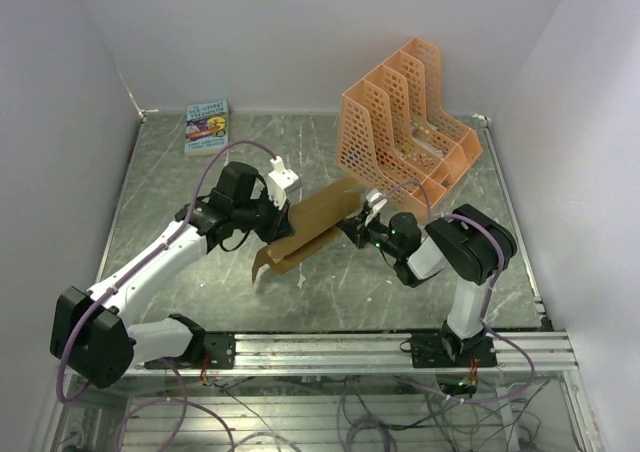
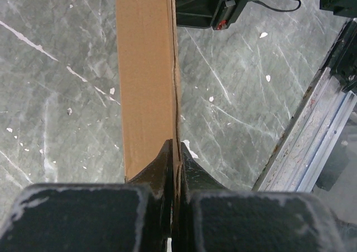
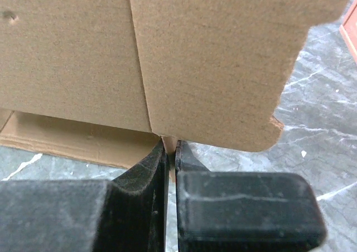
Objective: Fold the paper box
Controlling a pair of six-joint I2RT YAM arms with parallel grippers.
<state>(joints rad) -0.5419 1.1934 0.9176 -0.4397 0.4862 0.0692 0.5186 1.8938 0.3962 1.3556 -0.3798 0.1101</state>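
The paper box is plain tan cardboard, held off the table between the two arms near its middle. My left gripper is shut on its left edge. In the left wrist view the thin cardboard edge runs straight between the black fingers. My right gripper is shut on the box's right end. In the right wrist view a creased panel with a rounded tab fills the top, and a cardboard edge is pinched between the fingers.
An orange perforated file rack stands at the back right, close behind the right gripper. A small colourful book lies at the back left. The metal rail runs along the table's near edge.
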